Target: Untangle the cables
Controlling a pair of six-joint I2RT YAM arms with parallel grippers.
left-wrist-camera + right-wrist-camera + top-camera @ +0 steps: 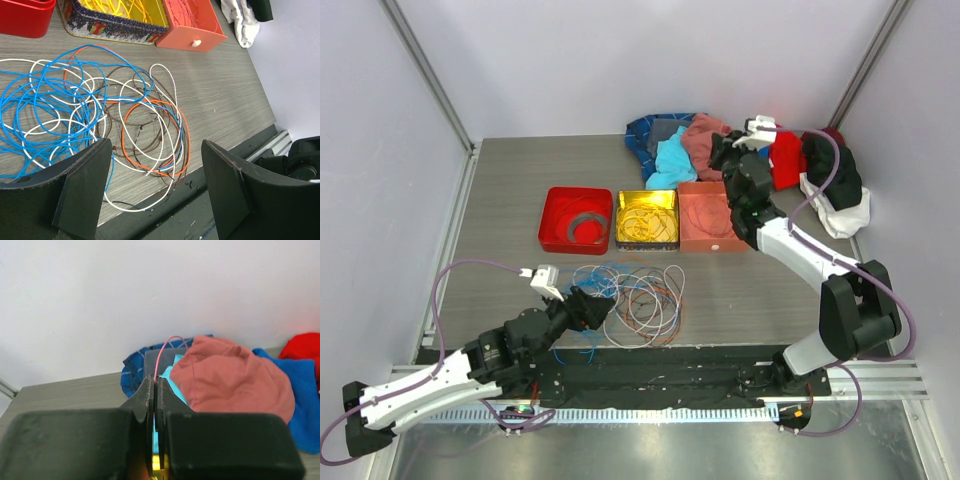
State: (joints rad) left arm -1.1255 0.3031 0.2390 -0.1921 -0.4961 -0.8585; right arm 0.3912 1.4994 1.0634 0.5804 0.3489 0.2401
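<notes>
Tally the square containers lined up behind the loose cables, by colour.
Red tray: 1
Yellow-lined tin: 1
Salmon box: 1
Total: 3

Soft, even light and faint shadows. Close up, the right gripper (155, 390) looks blurry, maybe out of focus.
</notes>
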